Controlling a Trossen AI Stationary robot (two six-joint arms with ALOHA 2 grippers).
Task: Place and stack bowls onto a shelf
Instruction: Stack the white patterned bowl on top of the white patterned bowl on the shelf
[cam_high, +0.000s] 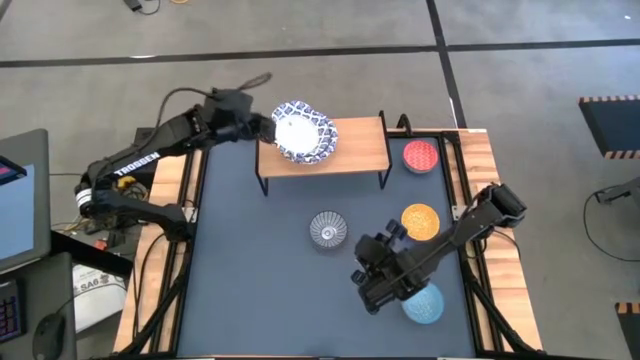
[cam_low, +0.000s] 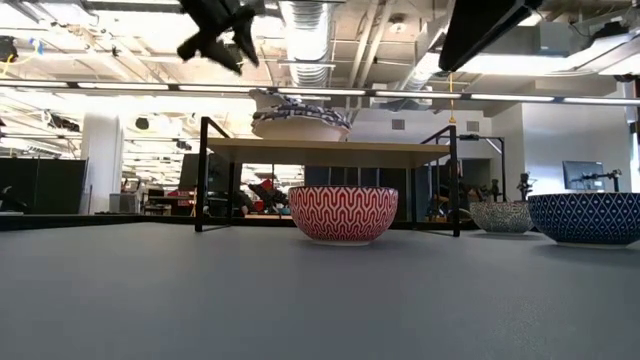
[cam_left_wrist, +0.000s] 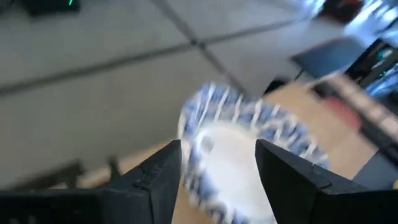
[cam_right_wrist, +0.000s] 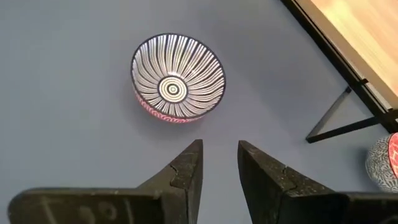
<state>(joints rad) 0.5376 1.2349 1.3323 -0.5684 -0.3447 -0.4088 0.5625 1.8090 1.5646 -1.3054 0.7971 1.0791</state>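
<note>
White blue-rimmed bowls (cam_high: 303, 133) on light-wood shelf (cam_high: 355, 150), low view showing them stacked, left tool (cam_high: 268, 127) released beside them, right tool (cam_right_wrist: 219, 163) parted above striped, red-sided bowl (cam_right_wrist: 177, 77).

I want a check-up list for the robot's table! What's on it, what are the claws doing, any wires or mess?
Surface: dark-blue tabletop, wood side rails.
Job's things: white blue-rimmed bowls on the shelf; grey patterned bowl, red bowl, yellow-orange bowl and light blue bowl on the tabletop.
Clutter: nothing seen.
Grippers: left gripper open at the white bowls' rim; right gripper open over the tabletop, empty.
Cables: wires along the left rail.
Surroundings: open workshop floor; monitor to the left.
</note>
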